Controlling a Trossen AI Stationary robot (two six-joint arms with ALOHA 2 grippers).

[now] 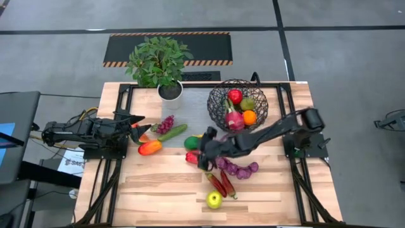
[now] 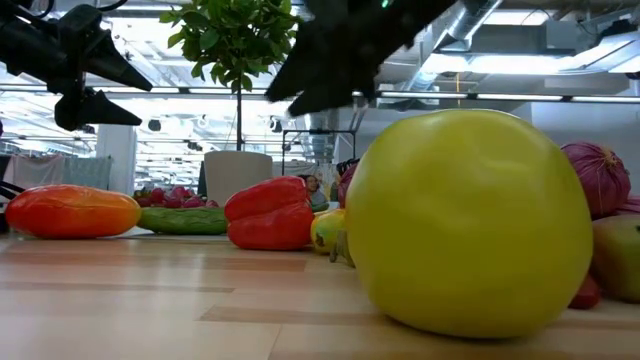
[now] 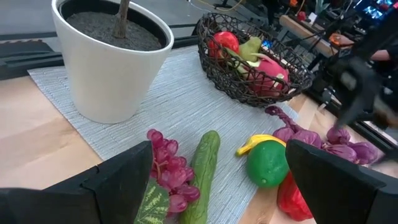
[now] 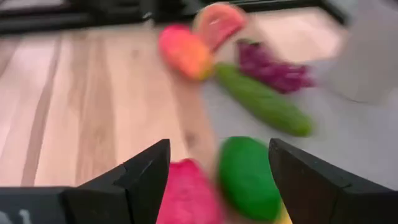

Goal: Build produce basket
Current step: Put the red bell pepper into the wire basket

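Observation:
The dark wire basket (image 1: 237, 104) stands on the grey mat at the far right and holds a red apple, a green pear, an orange and a pink piece. Loose produce lies on the table: purple grapes (image 1: 166, 124), a cucumber (image 1: 172, 132), a green lime (image 4: 249, 177), a red pepper (image 4: 186, 193), an orange-red pepper (image 1: 150, 147), dark purple pieces (image 1: 237, 168), chillies (image 1: 221, 183) and a yellow-green apple (image 1: 214, 200). My right gripper (image 1: 204, 152) hovers open over the red pepper and the lime. At the left edge my left gripper (image 1: 140, 124) waits open.
A leafy plant in a white pot (image 1: 170, 92) stands on the grey mat (image 3: 155, 106) at the far middle, left of the basket. Bare wood lies along the near left of the table (image 1: 145, 190).

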